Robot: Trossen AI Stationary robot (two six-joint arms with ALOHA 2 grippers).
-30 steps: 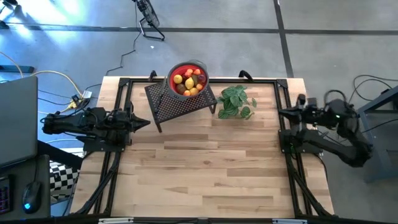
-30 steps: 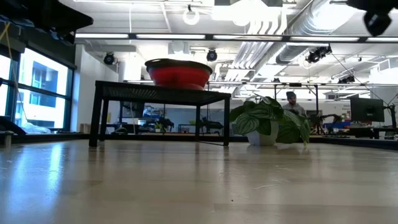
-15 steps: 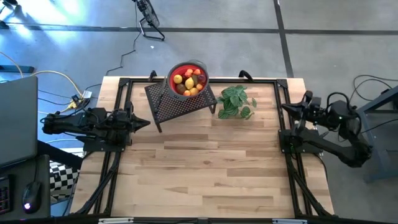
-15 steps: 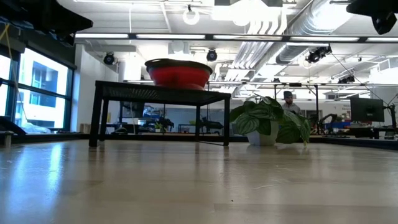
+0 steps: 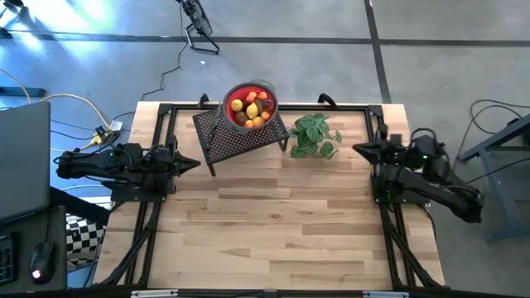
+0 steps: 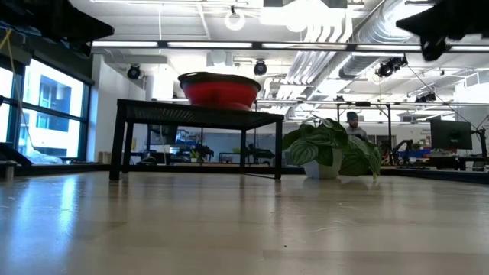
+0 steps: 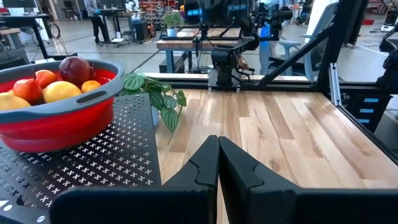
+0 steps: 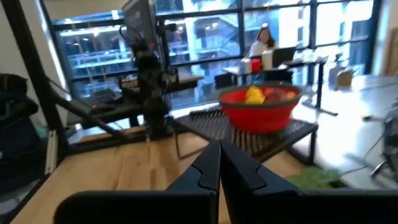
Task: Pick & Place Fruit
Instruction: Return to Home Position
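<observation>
At the left edge of the table [image 5: 273,223] the left claw [image 5: 190,163] rests pressed together. Fruit [image 5: 250,108] sits heaped in the red basket [image 5: 226,106] on the far-edge shelf [image 5: 240,142]. Right claw [image 5: 358,150], pressed together too, points at the plant [image 5: 313,136]; a careless swing might topple it.

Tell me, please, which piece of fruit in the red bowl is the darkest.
The dark red fruit, beside the small orange piece near the red bowl's rim; the others are yellow, orange, brown or a brighter red.
</observation>
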